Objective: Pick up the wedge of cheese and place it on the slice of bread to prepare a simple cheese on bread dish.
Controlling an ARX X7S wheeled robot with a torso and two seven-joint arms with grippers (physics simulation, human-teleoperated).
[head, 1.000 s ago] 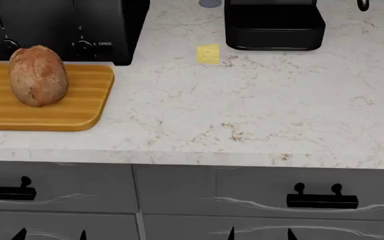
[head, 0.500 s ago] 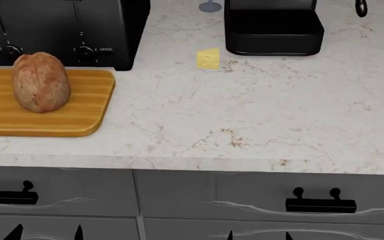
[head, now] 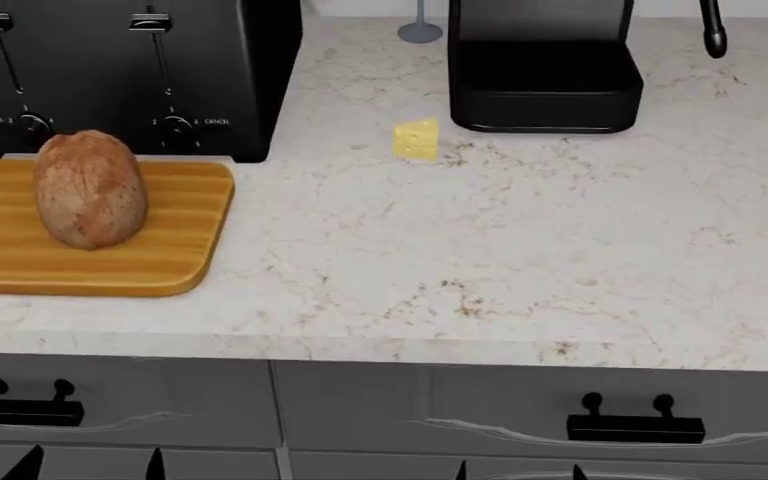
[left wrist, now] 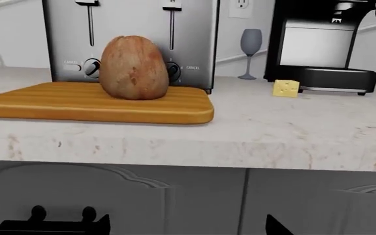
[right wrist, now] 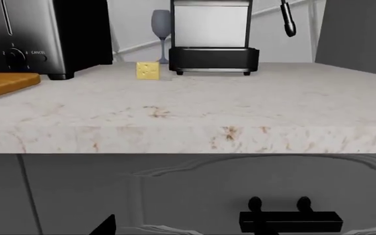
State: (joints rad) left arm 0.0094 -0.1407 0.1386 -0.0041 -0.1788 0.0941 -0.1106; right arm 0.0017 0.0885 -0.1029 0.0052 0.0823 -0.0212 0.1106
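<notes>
Cheese first: the wedge of cheese [head: 416,139] lies on the pale stone counter [head: 518,250] far back from the front edge, just in front and to the left of the black coffee machine [head: 544,70] and to the right of the toaster [head: 131,80], touching neither. The slice of bread [head: 89,188], a rounded brown loaf, stands on the orange cutting board [head: 157,250] at the left, well apart from the cheese. Nothing is held and nothing has been reached; by my reading the task is at its very start, in the approach before the pick. Both wrist cameras look across the counter from just above the level of its front edge, so the arms appear to hang low; only dark tips show at the bottom of these views, and whether the jaws of either gripper are apart or together cannot be told. The next move likely calls for raising an arm over the counter edge, probably the right one, since the cheese lies toward that side, and reaching deep toward the wedge without brushing the coffee machine
</notes>
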